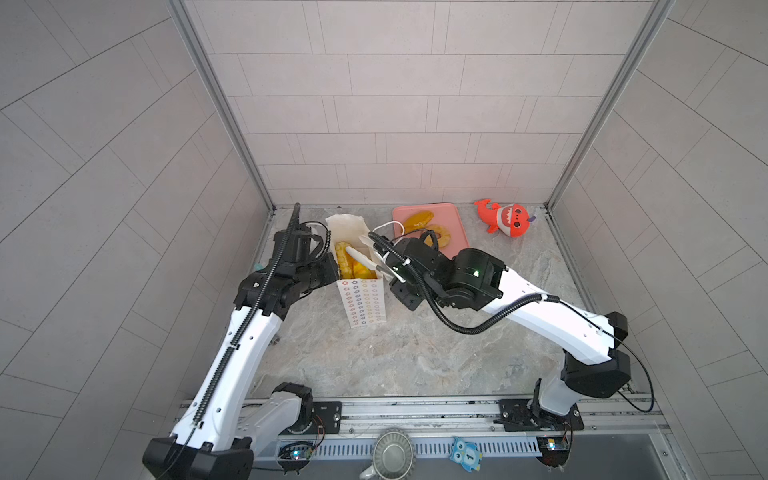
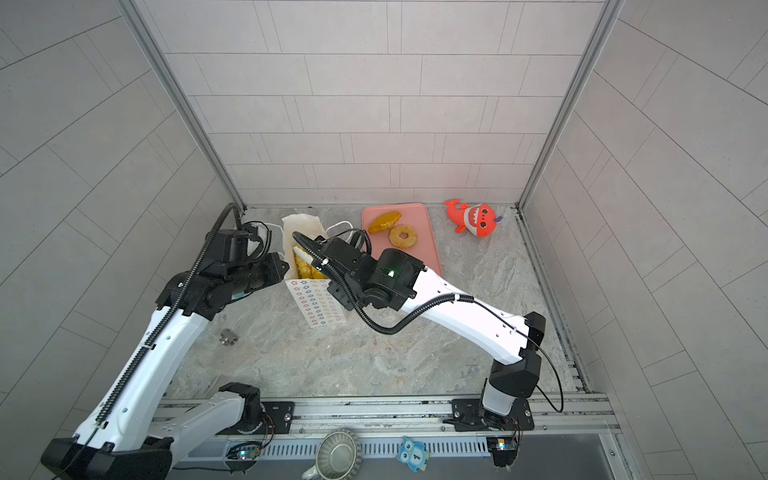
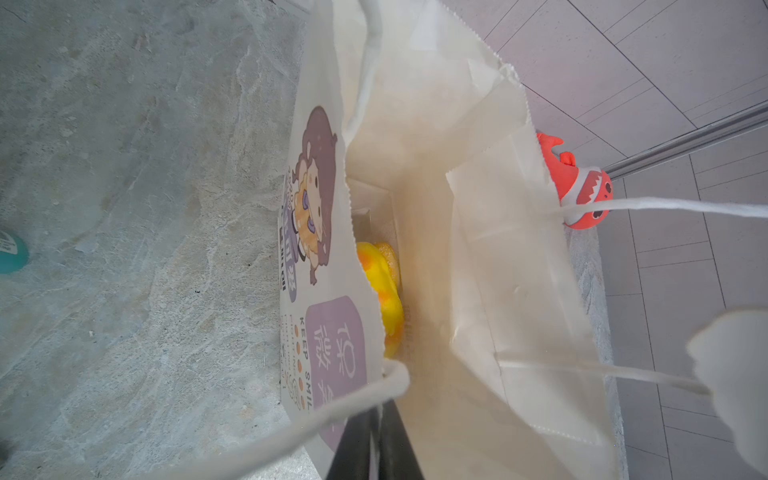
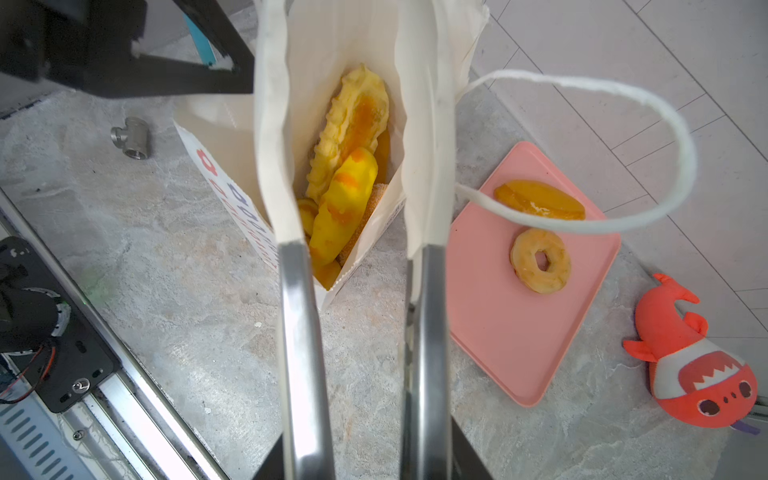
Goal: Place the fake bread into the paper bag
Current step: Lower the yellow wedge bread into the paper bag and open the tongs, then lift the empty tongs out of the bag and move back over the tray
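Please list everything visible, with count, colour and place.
paper bag: 1, white, standing open mid-table
bread: several, yellow-orange, inside the bag
loaf: 1, golden-brown, on the tray
doughnut: 1, pale golden, on the tray
tray: 1, pink, right of the bag
plush shark: 1, red, far right corner
pipe fitting: 1, grey, front-left of the bag
owl toy: 1, blue, front rail
metal cup: 1, grey, front rail
left gripper: 1, black, shut on the bag's rim
right gripper: 1, white-tipped, open over the bag's mouth
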